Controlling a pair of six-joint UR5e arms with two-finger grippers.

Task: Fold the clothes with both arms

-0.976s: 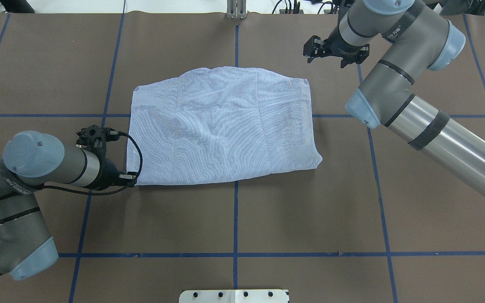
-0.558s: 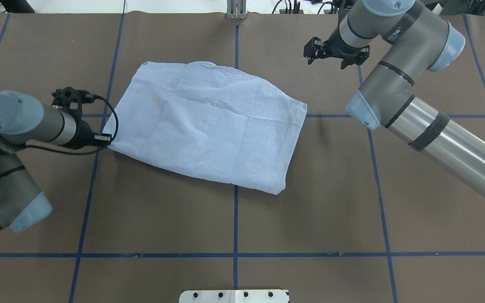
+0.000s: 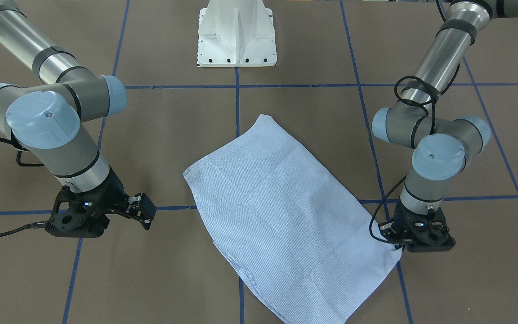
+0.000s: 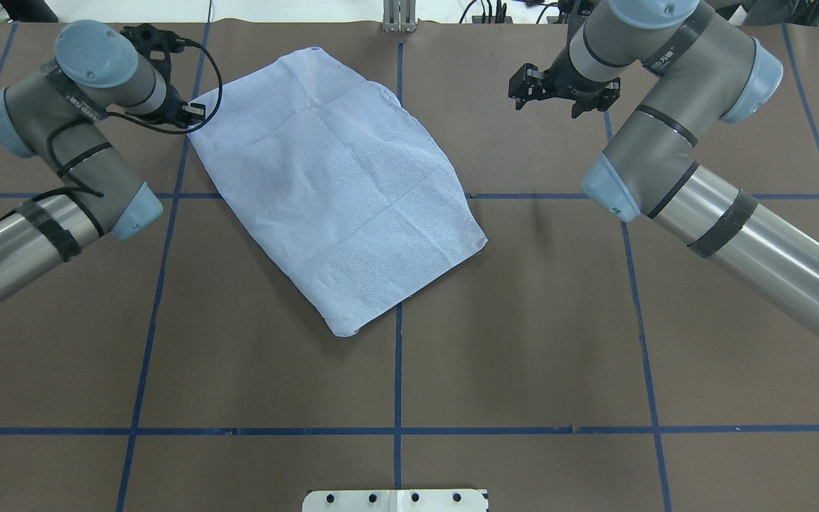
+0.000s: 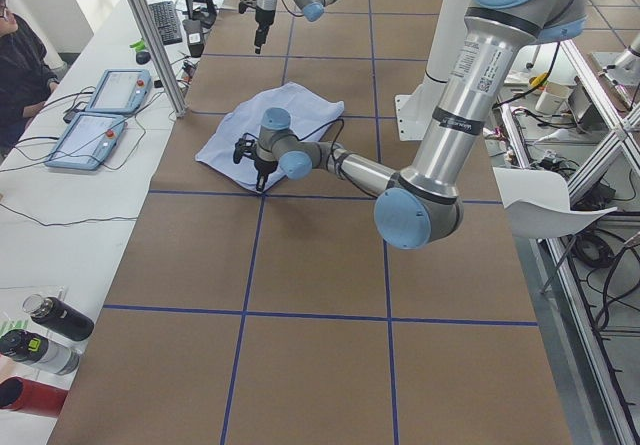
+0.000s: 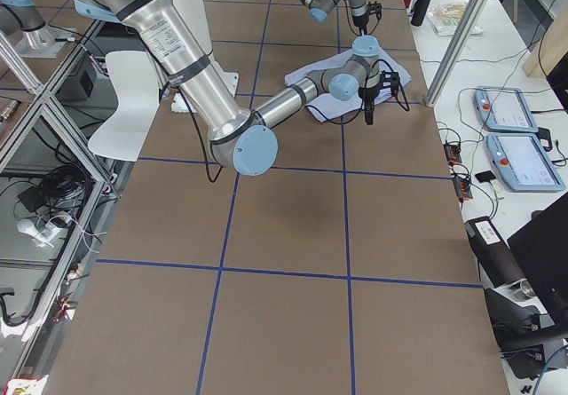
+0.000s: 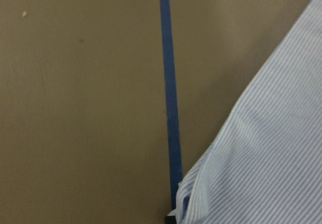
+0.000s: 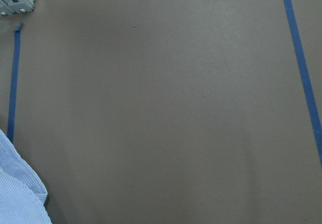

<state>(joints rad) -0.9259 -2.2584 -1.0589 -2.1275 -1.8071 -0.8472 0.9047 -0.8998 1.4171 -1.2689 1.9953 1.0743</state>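
The light blue striped shirt (image 4: pixel 331 185) lies folded into a flat rectangle, set diagonally across the brown table from far left to near centre. It also shows in the front view (image 3: pixel 281 216). My left gripper (image 4: pixel 194 112) is shut on the shirt's far-left corner, low at the table, as the front view (image 3: pixel 391 235) shows. The left wrist view shows that corner's edge (image 7: pixel 271 148) beside a blue tape line. My right gripper (image 4: pixel 520 89) is open and empty, apart from the shirt at the far right, seen well above the table in the front view (image 3: pixel 145 210). Collar, pocket and buttons are hidden.
Blue tape lines (image 4: pixel 397 370) grid the brown table cover. The white pedestal base (image 3: pixel 236 36) stands at the robot's edge. A metal post (image 4: pixel 399 18) stands at the far edge. An operator, tablets (image 5: pixel 100 115) and bottles (image 5: pixel 50 330) are on a side desk.
My left gripper has swung from the near left to the far left, dragging the shirt's corner with it. The shirt has turned from level to diagonal. The right arm has hardly moved.
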